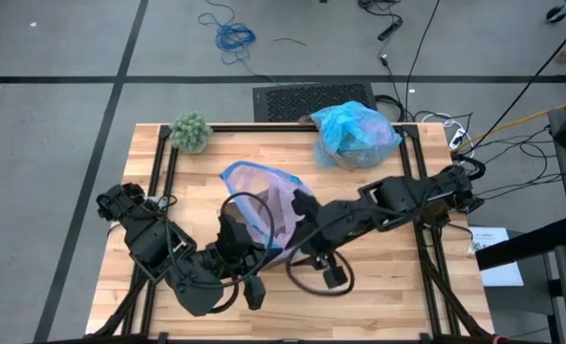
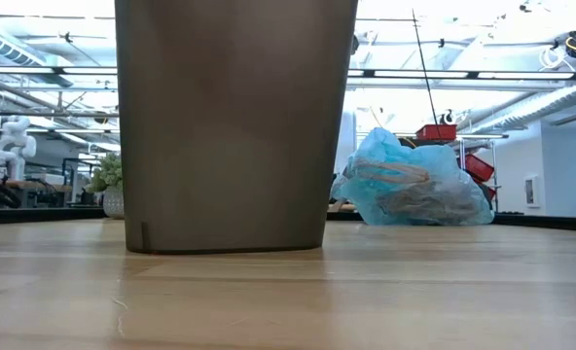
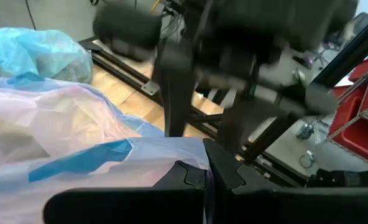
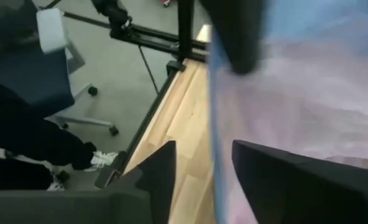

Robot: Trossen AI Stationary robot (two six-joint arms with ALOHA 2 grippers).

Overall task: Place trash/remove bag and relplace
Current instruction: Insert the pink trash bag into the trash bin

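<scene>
Presently we note left pincer [image 3: 204, 180] clamped on pink bag [image 1: 264, 205] rim, right pincer [image 4: 202, 168] parted astride it, no legible writing.

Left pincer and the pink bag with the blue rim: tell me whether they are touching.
Touching. The left wrist view shows the left pincer with its dark fingers closed together on a fold of the pink bag, the plastic running straight into the pinch with no gap.

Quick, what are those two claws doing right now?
Left gripper: shut on the pink bag's blue rim.
Right gripper: open, holding nothing, at the same bag.
</scene>
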